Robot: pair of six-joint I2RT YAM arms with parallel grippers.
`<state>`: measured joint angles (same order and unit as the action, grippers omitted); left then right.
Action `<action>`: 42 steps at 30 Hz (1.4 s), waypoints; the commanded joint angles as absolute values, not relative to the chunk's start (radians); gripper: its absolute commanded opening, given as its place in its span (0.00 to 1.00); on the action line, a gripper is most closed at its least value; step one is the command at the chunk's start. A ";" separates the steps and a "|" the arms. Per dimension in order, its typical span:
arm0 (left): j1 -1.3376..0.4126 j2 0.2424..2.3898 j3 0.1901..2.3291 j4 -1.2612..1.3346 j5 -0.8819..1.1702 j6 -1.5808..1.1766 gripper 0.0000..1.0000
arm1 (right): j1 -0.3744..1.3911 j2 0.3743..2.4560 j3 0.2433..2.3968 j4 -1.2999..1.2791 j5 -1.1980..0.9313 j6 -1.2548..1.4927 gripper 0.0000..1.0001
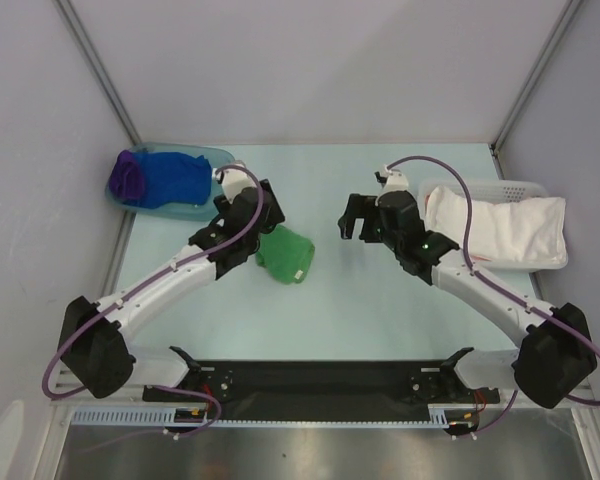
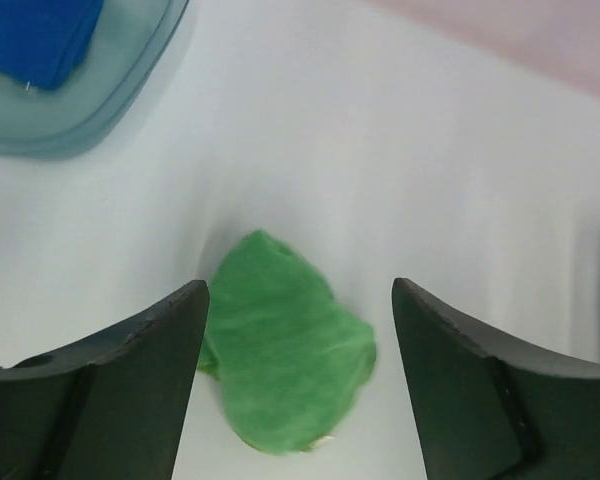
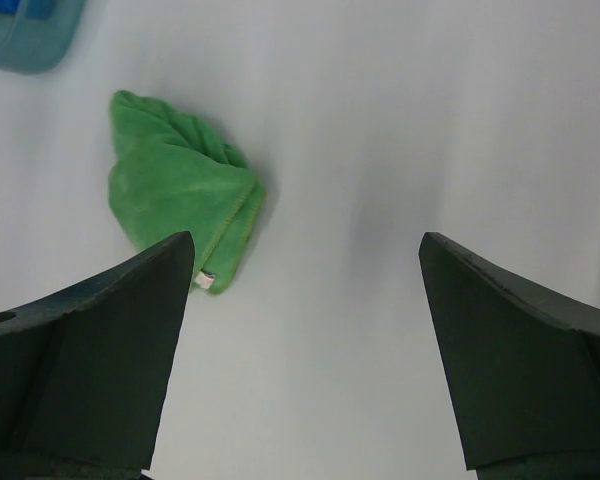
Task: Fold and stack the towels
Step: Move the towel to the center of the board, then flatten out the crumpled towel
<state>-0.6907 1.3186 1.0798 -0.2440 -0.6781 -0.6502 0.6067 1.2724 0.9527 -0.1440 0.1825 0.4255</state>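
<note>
Pale tabletop holds the crumpled green terry towel just beside the left gripper, both it and the right gripper spread and empty, so beyond the blue cloth towel in the translucent teal tray, folding seems largely undone.

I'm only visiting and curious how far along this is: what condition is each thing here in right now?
green towel: bunched up, lying loose, not held.
blue towel: folded, in the tray.
purple towel: in the tray beside the blue one.
white towel: heaped in the basket.
left tool: open, empty, over the green towel.
right tool: open, empty.
</note>
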 commanded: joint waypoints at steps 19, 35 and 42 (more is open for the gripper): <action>-0.491 1.151 0.827 -0.334 -0.393 -0.770 0.55 | 0.940 1.627 1.011 0.024 0.140 0.469 0.69; -0.434 1.092 0.831 -0.359 -0.338 -0.692 0.56 | 0.991 1.790 1.049 0.120 0.212 0.627 0.59; -0.417 1.095 0.807 -0.330 -0.304 -0.689 0.56 | 0.994 1.824 1.058 0.124 0.227 0.649 0.56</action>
